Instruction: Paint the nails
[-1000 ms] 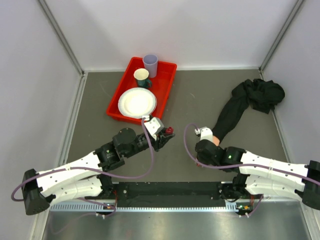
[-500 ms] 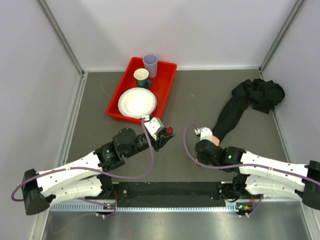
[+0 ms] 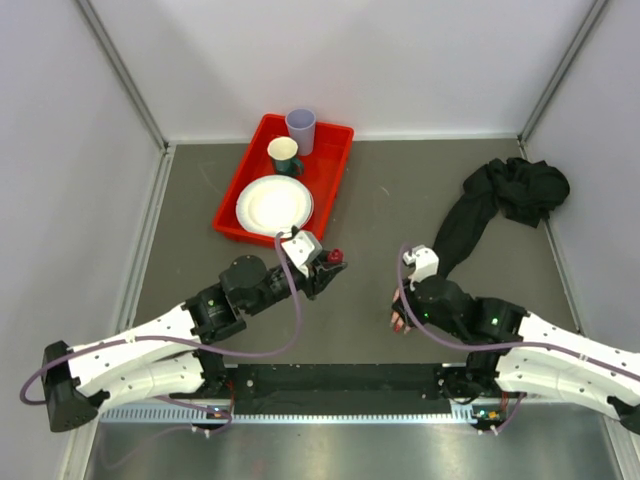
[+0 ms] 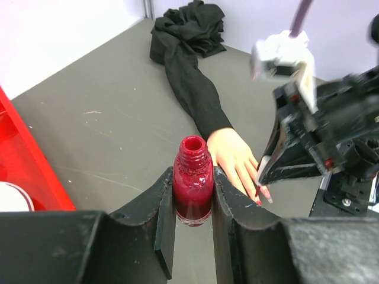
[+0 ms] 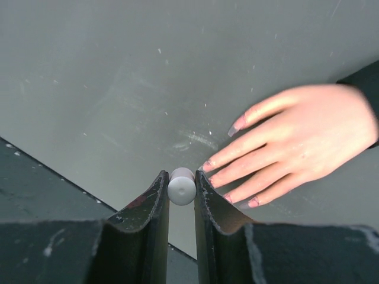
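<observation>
Smooth nails (image 5: 238,123), glossy bottle (image 4: 192,188), matt cloth sleeve (image 4: 188,89)

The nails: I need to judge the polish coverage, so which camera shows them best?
The right wrist view: the nails are close, all five fingertips at least partly in view. The left wrist view shows only a couple of red tips beside the right gripper; the top external view shows tiny specks under that gripper.

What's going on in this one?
Nail painting is under way. The left arm's jaws are shut on an open bottle of red polish. The right arm's jaws pinch a small white cap, presumably the brush, beside the fingertips of a mannequin hand lying on the table. Whether it touches the nails can't be seen.
</observation>
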You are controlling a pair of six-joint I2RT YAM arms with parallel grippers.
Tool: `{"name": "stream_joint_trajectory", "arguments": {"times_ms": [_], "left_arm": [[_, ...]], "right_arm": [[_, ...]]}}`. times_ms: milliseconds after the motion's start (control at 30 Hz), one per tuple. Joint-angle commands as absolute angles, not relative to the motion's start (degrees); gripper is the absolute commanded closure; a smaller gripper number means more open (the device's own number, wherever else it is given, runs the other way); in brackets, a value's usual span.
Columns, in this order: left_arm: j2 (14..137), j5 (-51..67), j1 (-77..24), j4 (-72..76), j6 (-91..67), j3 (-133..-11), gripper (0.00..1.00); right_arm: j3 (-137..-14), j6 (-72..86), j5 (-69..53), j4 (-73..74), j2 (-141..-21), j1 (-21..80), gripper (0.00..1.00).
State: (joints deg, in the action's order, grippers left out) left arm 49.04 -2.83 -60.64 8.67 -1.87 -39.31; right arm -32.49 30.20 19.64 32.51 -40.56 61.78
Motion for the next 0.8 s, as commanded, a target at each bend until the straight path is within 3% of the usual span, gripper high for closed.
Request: {"name": "stream_joint_trajectory", "arguments": {"times_ms": [0, 100, 233, 400, 767], "left_arm": [[48.2, -4.5, -60.8, 8.5, -3.2, -43.6, 1.0], [49.6, -1.1, -60.7, 5.7, -2.2, -45.6, 1.0], [53.3, 16.5, -60.8, 0.7, 1.3, -48.5, 1.0], [58.4, 24.7, -60.7, -3.8, 4.2, -52.3, 1.0], [59.9, 33.9, -60.6, -1.1, 4.3, -48.9, 1.0]], "right_arm": [[-40.8, 27.0, 22.7, 36.1, -35.9, 62.5, 1.0], [-46.3, 26.3, 22.8, 39.3, -34.7, 62.5, 1.0], [-57.9, 25.4, 21.1, 44.1, -36.4, 62.5, 1.0], [-71.2, 24.4, 16.5, 48.9, -39.2, 62.5, 1.0], [-77.8, 23.0, 5.4, 48.9, -42.0, 62.5, 1.0]]}}
